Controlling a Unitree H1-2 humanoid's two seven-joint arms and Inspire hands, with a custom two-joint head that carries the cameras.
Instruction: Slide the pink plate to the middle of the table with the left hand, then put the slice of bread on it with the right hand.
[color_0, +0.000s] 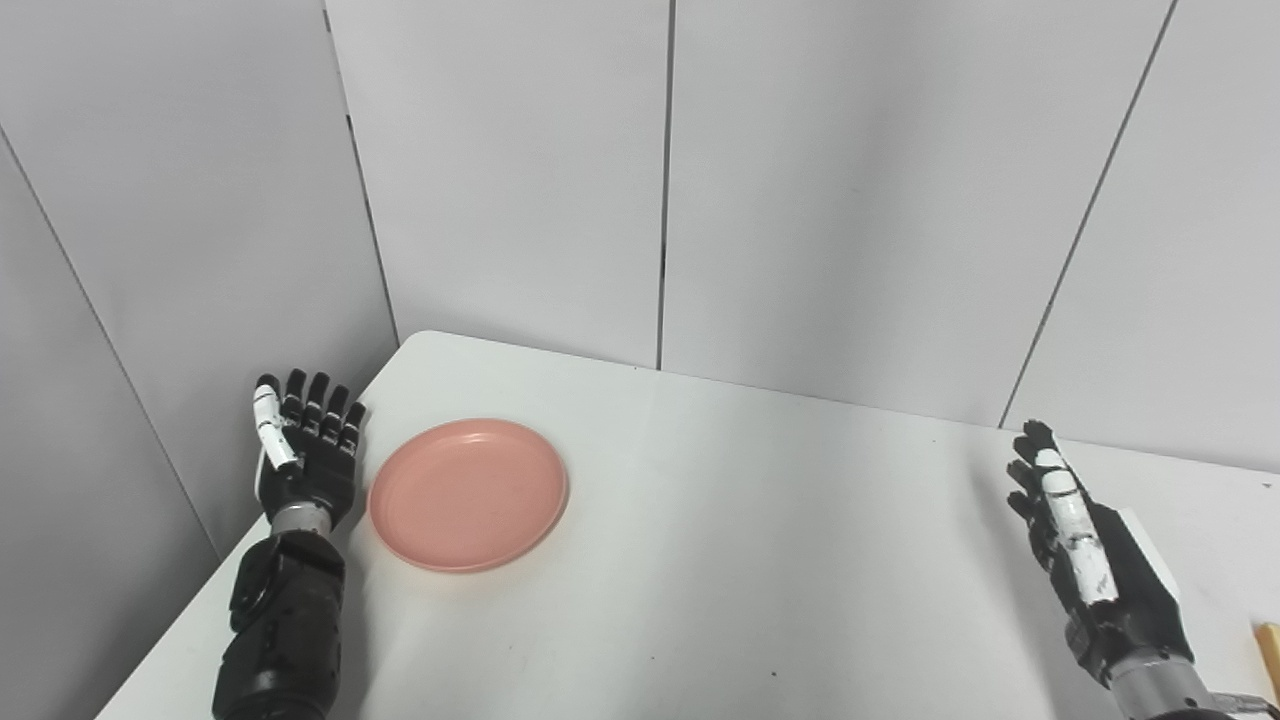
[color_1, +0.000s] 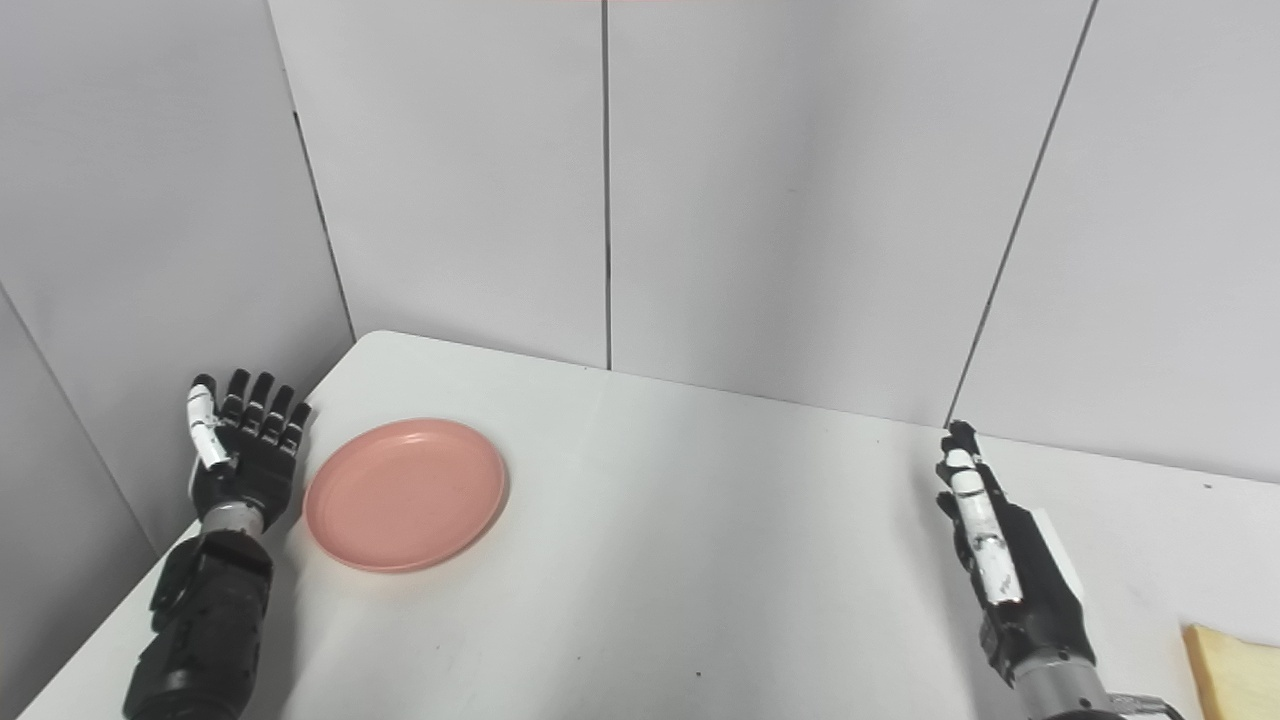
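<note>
A white table (color_0: 760, 560) against grey wall panels. A pink plate (color_0: 468, 494) lies near the table's left edge, with bare tabletop stretching to its right. The left hand (color_0: 305, 450) stands just beside the plate at that edge, fingers spread, holding nothing. The right hand (color_1: 1005, 560) hovers near the right edge, fingers extended, empty. A slice of bread (color_1: 1235, 668) lies at the near right corner.

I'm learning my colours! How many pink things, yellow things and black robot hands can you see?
Pink: 1, the pink plate
Yellow: 1, the slice of bread at the table's right edge
Black and white robot hands: 2, the left hand and the right hand, both open
Total: 4
</note>
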